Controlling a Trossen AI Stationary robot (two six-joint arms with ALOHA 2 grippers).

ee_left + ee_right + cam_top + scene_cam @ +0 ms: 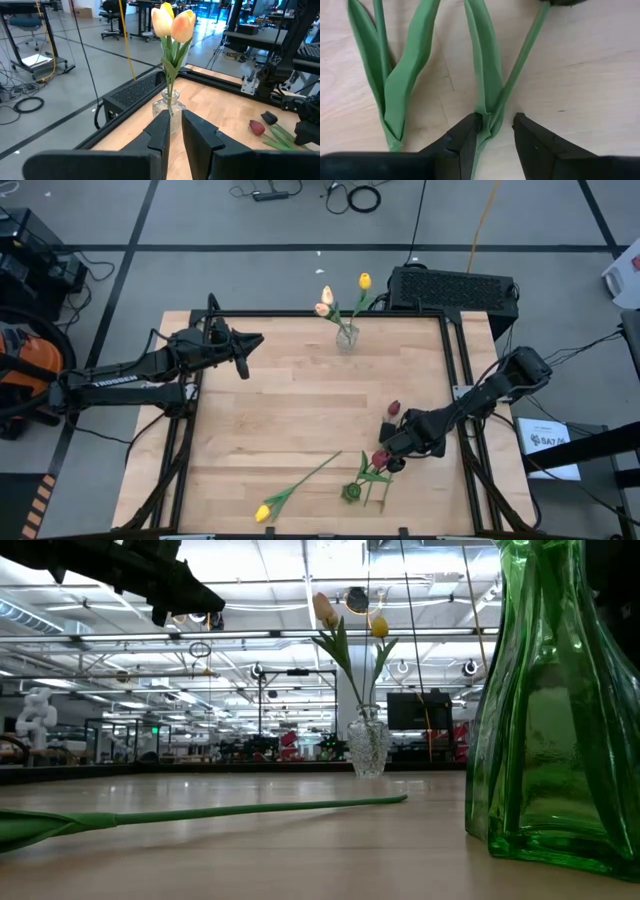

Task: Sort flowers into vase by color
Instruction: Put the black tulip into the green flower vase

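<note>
A clear glass vase (347,337) near the table's far edge holds peach and yellow tulips (172,22). A green glass vase (352,492) stands near the near edge. One dark red tulip and one black tulip lie on the wood by my right gripper (388,452). In the right wrist view that gripper (495,120) is open and low over the table. Its fingers stand on either side of one tulip's green stem (517,65) where a leaf joins it. A yellow tulip (263,513) lies flat near the near edge. My left gripper (244,365) hovers left of the clear vase, open by a narrow gap. My right gripper straddles the black tulip's stem (492,117) at the base of its leaf, fingers pointing down and set across the stem. One fingertip (470,127) lies right beside the leaf; I cannot tell whether it touches. The tulip lies flat on the table.
A second stem with leaves (390,80) lies close beside the straddled one. The yellow tulip's long stem (250,808) runs across the near part of the table. A black box (452,288) sits beyond the far edge. Bare wood spans the table's middle (290,400).
</note>
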